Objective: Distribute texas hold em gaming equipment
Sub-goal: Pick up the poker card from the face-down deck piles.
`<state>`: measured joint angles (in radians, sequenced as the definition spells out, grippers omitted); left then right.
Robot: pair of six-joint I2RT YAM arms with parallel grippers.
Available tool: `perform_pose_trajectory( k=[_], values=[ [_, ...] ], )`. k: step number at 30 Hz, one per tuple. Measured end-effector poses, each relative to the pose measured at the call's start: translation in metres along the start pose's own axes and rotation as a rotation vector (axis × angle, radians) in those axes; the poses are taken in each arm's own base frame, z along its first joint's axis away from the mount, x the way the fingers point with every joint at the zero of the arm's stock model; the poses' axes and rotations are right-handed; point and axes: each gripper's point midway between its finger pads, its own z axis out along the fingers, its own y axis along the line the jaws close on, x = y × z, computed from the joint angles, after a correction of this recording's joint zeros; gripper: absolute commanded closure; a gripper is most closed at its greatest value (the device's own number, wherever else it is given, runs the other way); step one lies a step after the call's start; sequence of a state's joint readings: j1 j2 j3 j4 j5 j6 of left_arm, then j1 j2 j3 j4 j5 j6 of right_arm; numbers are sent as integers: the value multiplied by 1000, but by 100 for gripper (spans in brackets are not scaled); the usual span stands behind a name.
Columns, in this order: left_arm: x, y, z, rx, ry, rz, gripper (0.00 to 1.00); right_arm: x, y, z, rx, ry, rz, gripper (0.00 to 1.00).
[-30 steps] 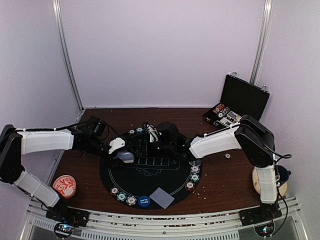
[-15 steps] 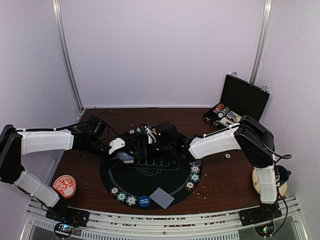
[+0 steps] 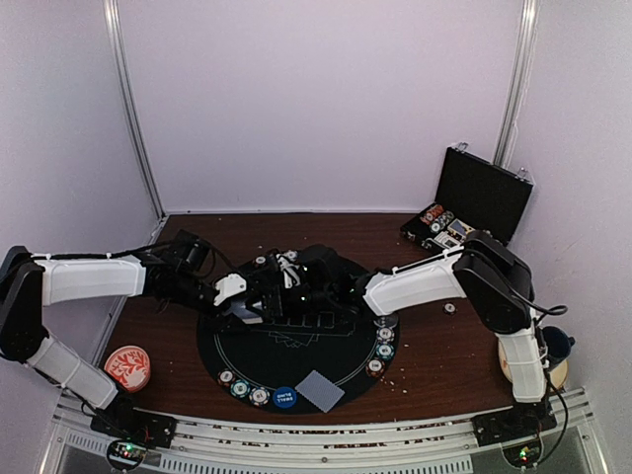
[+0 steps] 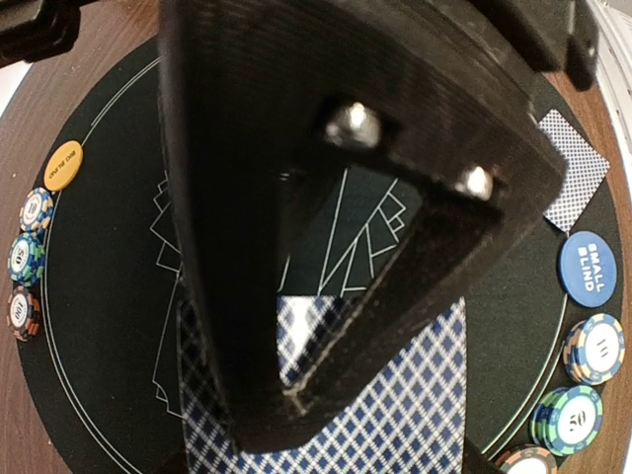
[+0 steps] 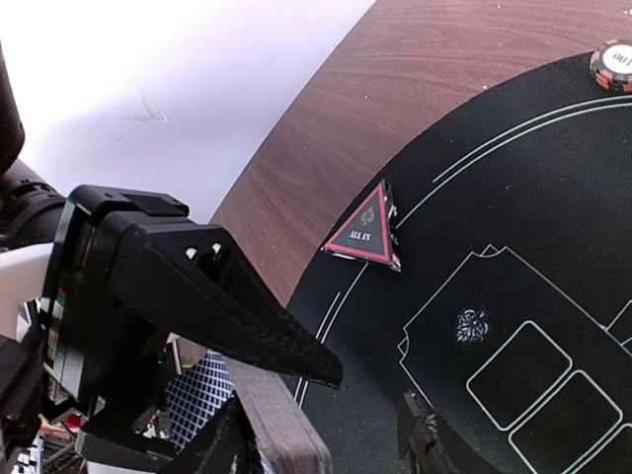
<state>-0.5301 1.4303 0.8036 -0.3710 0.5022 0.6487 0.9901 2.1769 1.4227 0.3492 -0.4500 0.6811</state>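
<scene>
Shifted left toward left tool [image 3: 240, 296]: right tool [image 3: 288, 269], jaws narrowing but apart, nothing surely held | left tool clamped on cards [image 4: 395, 415] above mat [image 3: 296, 360], far left | pinch top card only, slide off flat, keep cards steady

- cards [image 4: 395, 415] at left fingers [image 4: 227, 197]: blue/white diamond lattice
- blue disc [image 4: 587, 269], right of fingers: white txt
- orange disc [image 4: 62, 164], left of fingers
- mat [image 4: 109, 326]: black w/ white lines
- triangle marker [image 5: 363, 229]: red edge, black centre
</scene>
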Motion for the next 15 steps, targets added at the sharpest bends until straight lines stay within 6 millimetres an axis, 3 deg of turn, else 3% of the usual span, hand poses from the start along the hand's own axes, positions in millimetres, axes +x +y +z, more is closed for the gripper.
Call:
perform_pose_trajectory(
  k=[15],
  values=[
    [2, 1, 1, -9, 9, 0, 88, -7, -3, -20, 34, 11, -34, 69]
  ],
)
